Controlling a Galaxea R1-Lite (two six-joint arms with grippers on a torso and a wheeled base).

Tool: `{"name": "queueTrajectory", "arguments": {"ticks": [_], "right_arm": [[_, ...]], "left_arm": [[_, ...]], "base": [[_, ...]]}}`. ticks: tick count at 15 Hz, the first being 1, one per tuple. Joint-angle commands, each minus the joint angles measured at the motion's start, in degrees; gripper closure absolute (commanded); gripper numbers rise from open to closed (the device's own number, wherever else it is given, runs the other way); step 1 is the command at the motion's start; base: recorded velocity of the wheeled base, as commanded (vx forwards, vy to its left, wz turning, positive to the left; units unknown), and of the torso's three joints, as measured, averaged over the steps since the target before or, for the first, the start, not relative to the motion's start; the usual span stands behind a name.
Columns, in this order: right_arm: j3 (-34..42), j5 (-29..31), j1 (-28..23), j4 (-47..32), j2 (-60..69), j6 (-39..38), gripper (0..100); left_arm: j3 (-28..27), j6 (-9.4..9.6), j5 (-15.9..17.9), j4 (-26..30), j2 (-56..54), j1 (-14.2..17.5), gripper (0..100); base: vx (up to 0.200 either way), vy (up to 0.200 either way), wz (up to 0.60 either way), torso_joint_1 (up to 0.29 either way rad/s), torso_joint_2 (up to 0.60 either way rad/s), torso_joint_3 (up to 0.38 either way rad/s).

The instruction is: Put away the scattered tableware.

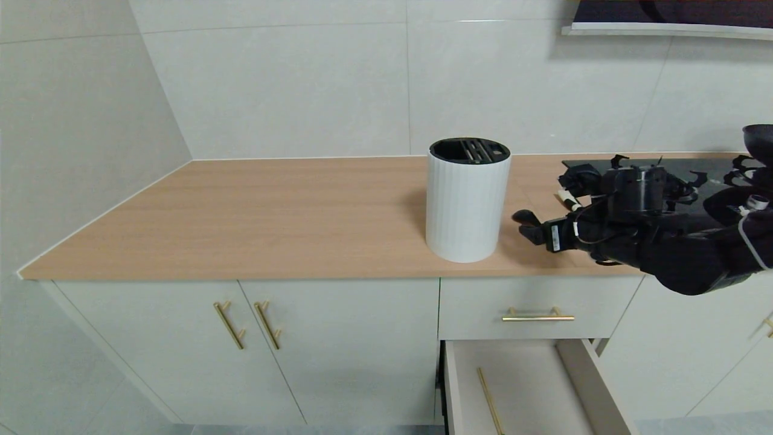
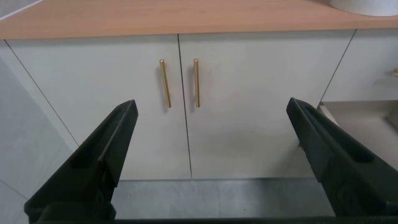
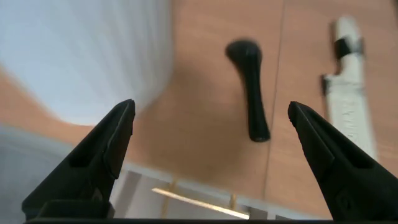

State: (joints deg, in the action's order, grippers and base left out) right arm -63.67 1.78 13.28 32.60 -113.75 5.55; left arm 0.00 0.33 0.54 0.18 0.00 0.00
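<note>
Hovering over the tabletop (image 1: 272, 217) with the right gripper (image 3: 211, 162) spread wide, above a black utensil (image 3: 250, 87) lying between the white holder (image 1: 468, 205) and a white-handled knife (image 3: 351, 106). Facing the cabinet doors (image 2: 249, 124) with the left gripper (image 2: 211, 155), also spread.

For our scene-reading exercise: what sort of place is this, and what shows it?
Most likely a home kitchen: a wooden countertop along a tiled wall, cabinets with gold handles below, a white slotted utensil holder standing on it, and what looks like a black cooktop.
</note>
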Motion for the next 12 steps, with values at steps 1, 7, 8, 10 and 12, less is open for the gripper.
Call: {"name": "queueTrajectory", "arguments": {"ticks": [1, 7, 8, 10, 12], "right_arm": [[-2.5, -2.5, -3.0, 0.2, -6.3, 0.1, 0], [-4.5, -3.0, -4.0, 1.4, -9.7, 0.1, 0], [-5.1, -3.1, -4.0, 1.4, -9.8, -0.2, 0], [-5.2, -3.1, -4.5, 1.4, -9.7, -0.2, 0], [-5.4, -3.2, -4.7, 1.4, -9.7, -0.2, 0]], "left_arm": [[0.0, 0.02, 0.1, 0.0, 0.0, 0.0, 0], [0.0, 0.02, 0.0, 0.0, 0.0, 0.0, 0], [0.0, 0.02, 0.0, 0.0, 0.0, 0.0, 0], [0.0, 0.02, 0.0, 0.0, 0.0, 0.0, 0], [0.0, 0.02, 0.0, 0.0, 0.0, 0.0, 0]], "base": [[0.0, 0.0, 0.0, 0.0, 0.0, 0.0], [0.0, 0.0, 0.0, 0.0, 0.0, 0.0], [0.0, 0.0, 0.0, 0.0, 0.0, 0.0], [0.0, 0.0, 0.0, 0.0, 0.0, 0.0], [0.0, 0.0, 0.0, 0.0, 0.0, 0.0]]}}
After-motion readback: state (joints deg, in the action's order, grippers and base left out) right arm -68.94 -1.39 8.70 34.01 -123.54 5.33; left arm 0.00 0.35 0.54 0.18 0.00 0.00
